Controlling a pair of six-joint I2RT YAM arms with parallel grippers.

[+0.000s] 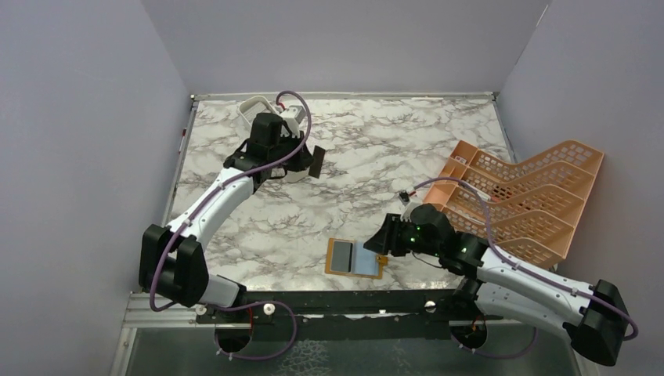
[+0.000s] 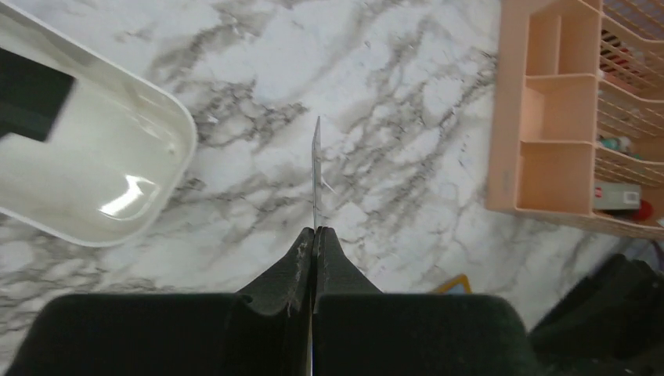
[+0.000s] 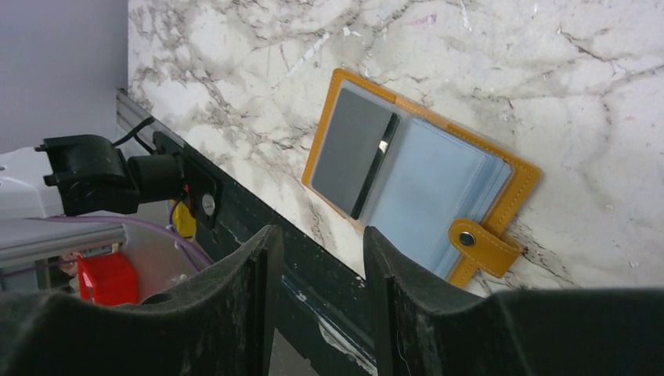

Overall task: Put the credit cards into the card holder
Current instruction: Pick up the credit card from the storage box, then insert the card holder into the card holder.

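Left wrist view: my left fingers (image 2: pixel 294 270), pressed fully together on one credit card (image 2: pixel 316 168), which is seen edge-on and stands upright above the marble worktop (image 2: pixel 391 94). A white tray (image 2: pixel 94 180) is to one side, an orange rack (image 2: pixel 540 141) to the other. Right wrist view: my right fingers (image 3: pixel 250 298), part open and holding nothing, poised by the card holder (image 3: pixel 438 176). It lies open and flat, a grey card (image 3: pixel 348 153) at one panel (in or on it, I cannot tell). Top view: holder at the worktop's near edge, well apart from the carried card, my right arm just beside it. Hazards, as I judge them: the narrow pinch may let the card pivot. The unpinned holder may skid when a card is pushed in. My two arms may crowd each other there.
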